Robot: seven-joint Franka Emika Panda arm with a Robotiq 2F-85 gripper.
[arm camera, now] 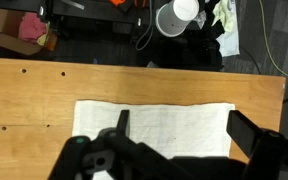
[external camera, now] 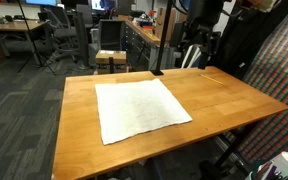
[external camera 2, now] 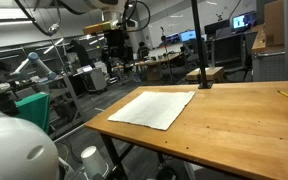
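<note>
Where the gripper [arm camera: 184, 140] hangs over the table [arm camera: 24, 90], jaws spread wide | cloth [arm camera: 154, 120]: white, flat, beneath fingers | table: wood, cup [arm camera: 174, 18] beyond near edge.

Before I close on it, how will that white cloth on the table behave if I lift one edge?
The white cloth lies thin and flat, so it will probably hang limp and weigh little. On the smooth wooden table, pushing would likely slide or bunch it. The open pincer hangs above it.
</note>
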